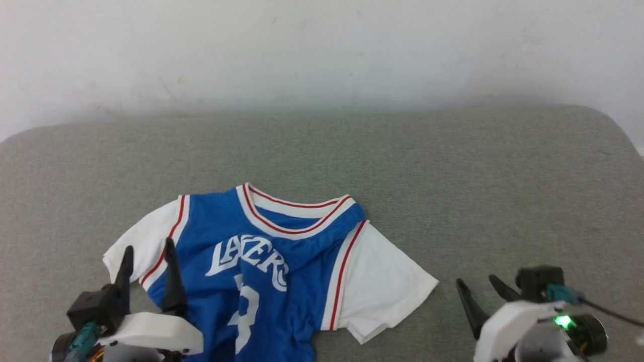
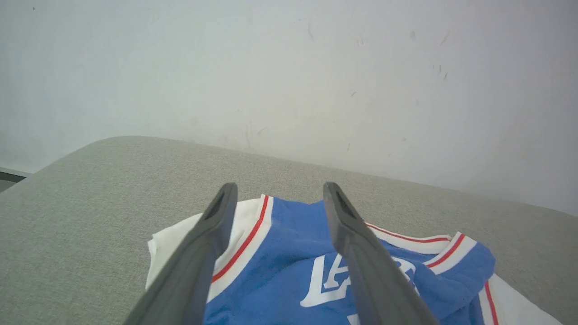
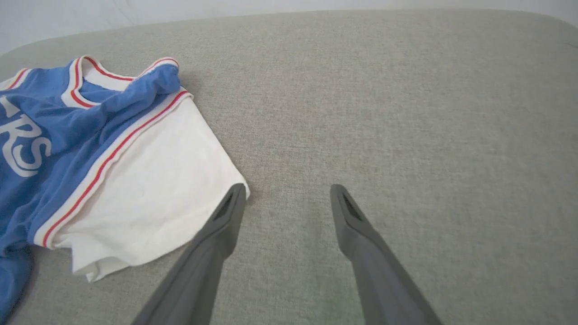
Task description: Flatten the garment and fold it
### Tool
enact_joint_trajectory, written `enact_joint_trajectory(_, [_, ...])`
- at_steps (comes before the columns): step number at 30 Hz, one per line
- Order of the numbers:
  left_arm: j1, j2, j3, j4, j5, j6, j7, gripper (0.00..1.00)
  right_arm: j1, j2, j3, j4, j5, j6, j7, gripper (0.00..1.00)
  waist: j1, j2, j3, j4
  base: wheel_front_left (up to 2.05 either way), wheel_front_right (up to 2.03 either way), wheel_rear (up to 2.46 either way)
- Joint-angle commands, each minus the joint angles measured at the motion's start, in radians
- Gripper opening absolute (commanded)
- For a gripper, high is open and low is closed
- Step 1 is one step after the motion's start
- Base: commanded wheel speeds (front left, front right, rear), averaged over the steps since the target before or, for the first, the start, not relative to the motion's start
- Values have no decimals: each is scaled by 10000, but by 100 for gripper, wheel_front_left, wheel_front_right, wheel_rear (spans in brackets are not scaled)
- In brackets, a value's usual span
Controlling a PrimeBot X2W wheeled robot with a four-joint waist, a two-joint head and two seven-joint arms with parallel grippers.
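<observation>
Left pincer is spread with nothing between its fingers at the lower left of the head view, its tips over the left-side sleeve and the red-striped seam. The garment lies face up on the grey fabric tabletop, lower centre of the frame. Its collar is toward the top and its hem runs out past the bottom edge, so I cannot tell whether the hem hangs off the tabletop. It is not flat: a blue ridge sags across the chest below the collar and the lettering is buckled. Risk 1: closing where the left pincer now stands would likely bunch sleeve and body together, and a one-sided pull would drag the whole shirt rather than smooth it. Risk 2: folding before the ridge is drawn out would trap the crease. The right-side sleeve is spread, with its lower corner doubled under. Right pincer, at lower right, is also spread, holds nothing, and is off the cloth, close beside that sleeve's corner. Risk 3: a low inward sweep could catch the hem and flip it over.
</observation>
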Motion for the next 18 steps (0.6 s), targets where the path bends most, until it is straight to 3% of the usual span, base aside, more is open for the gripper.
enact_joint_trajectory(1, [54,-136,-16,-162,225,-134,-43,100,-557,21,119,391,28,-7,165,100,1,0,260,405,0,0,0])
enact_joint_trajectory(11, [-308,-1000,-36,-260,866,-608,-46,100,-3117,-628,1851,3097,940,-7,1988,100,1,0,774,1233,0,0,0])
enact_joint_trajectory(15, [-370,-1212,27,-202,1019,-719,-46,100,-3444,-759,2383,3760,1374,-7,2817,100,1,0,835,1351,0,0,0])
enact_joint_trajectory(18, [-365,-1333,129,-105,1155,-810,-46,100,-3453,-796,2973,4150,2108,-7,4024,100,1,0,834,1411,0,0,0])
